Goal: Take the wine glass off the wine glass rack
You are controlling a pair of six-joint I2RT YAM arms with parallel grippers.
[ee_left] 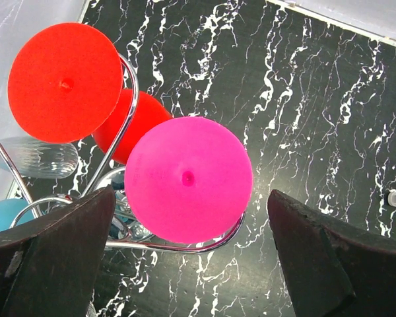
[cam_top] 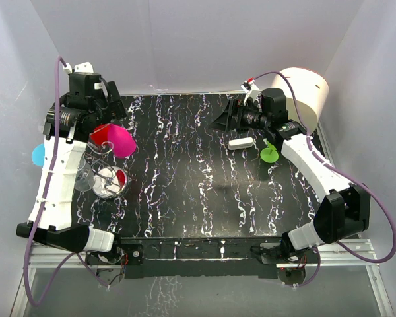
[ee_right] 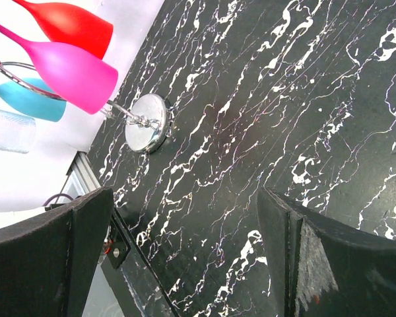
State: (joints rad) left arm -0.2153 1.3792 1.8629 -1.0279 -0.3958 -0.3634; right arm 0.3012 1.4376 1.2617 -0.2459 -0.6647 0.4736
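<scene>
Left wrist view looks straight down on the wine glass rack point(ee_left: 128, 86), its silver wire loops carrying 4 glasses hung bowl-down. The pink wine glass point(ee_left: 188, 178) sits directly below the left gripper point(ee_left: 191, 218), its round foot centred between the 2 dark fingers point(ee_left: 53, 264), which are spread wide on either side and hold nothing. The red glass point(ee_left: 65, 82) hangs just beyond it toward the left finger's side. Further that way, the clear glass point(ee_left: 33, 158) and the blue glass point(ee_left: 3, 214) show only partly at the frame edge.

From the right wrist, the right gripper point(ee_right: 185, 264) is also spread wide and empty, well apart from the rack, with the round shiny base disc point(ee_right: 145, 123) far ahead on the black marbled table point(ee_right: 284, 132). In the top view a green glass point(cam_top: 269, 155) and a small white object point(cam_top: 241, 142) lie just beside the right gripper, and a cream cylinder point(cam_top: 307, 92) stands behind it.
</scene>
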